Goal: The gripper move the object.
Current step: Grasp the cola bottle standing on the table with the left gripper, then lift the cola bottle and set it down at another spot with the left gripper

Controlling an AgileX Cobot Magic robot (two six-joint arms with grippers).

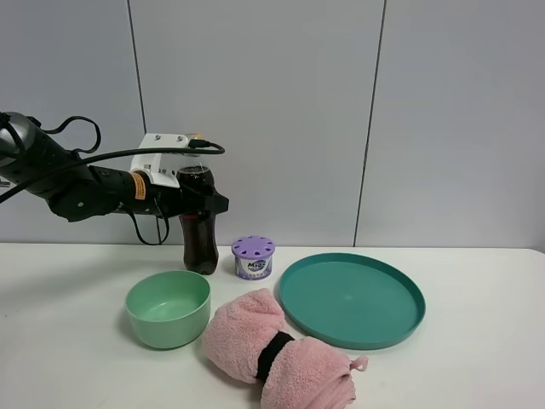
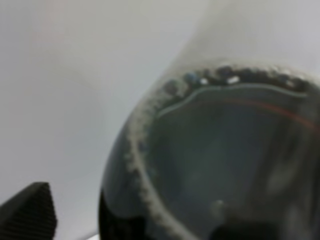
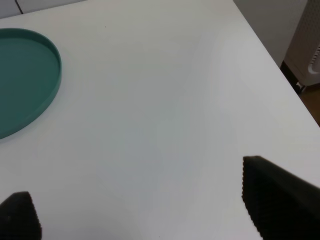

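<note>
The cola bottle (image 1: pixel 201 243), tall, clear, with dark cola, stands upright at the back left of the table. My left gripper (image 1: pixel 204 203) reaches in from the left, its black jaws closed around the bottle's upper body. In the left wrist view the bottle (image 2: pixel 225 165) fills the frame, with one black fingertip (image 2: pixel 29 214) at the edge. My right gripper (image 3: pixel 145 215) is open and empty over bare white table; it does not show in the exterior high view.
A small purple-lidded tub (image 1: pixel 254 257) stands just right of the bottle. A green bowl (image 1: pixel 169 308) sits in front of it, and a rolled pink towel (image 1: pixel 277 349) lies at the front. A teal plate (image 1: pixel 353 298) lies to the right, its rim also in the right wrist view (image 3: pixel 30 80).
</note>
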